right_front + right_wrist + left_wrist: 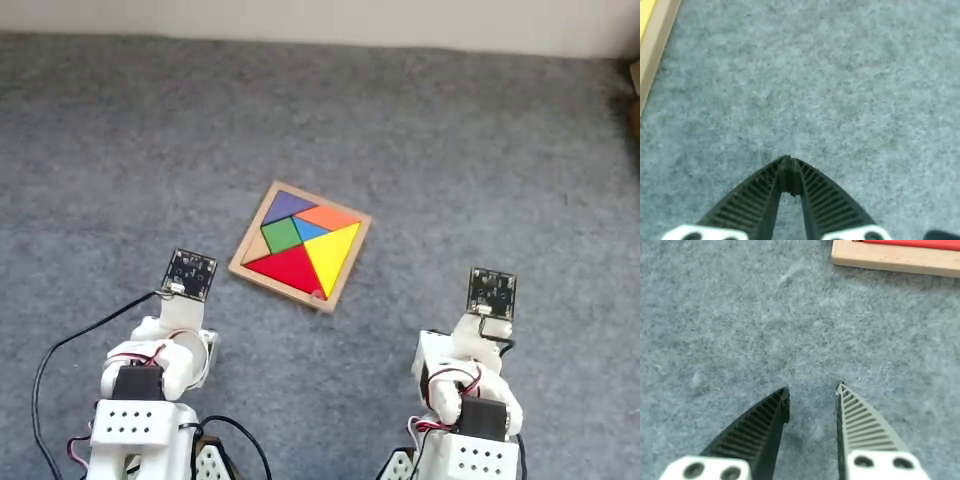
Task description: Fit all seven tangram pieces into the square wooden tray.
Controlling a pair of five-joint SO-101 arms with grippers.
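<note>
1. The square wooden tray (890, 260) holds the coloured tangram pieces (290, 268) on the grey tabletop (500, 150).
2. The left end effector (812, 390) is spread. The right end effector (788, 161) is pressed together.
3. A bump could knock pieces out.

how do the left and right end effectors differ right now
The left end effector is open, tips apart; the right end effector is shut, tips meeting. The left is nearest the red triangle in the wooden tray; the right is nearest the yellow triangle. Both hang empty over grey carpet.
</note>
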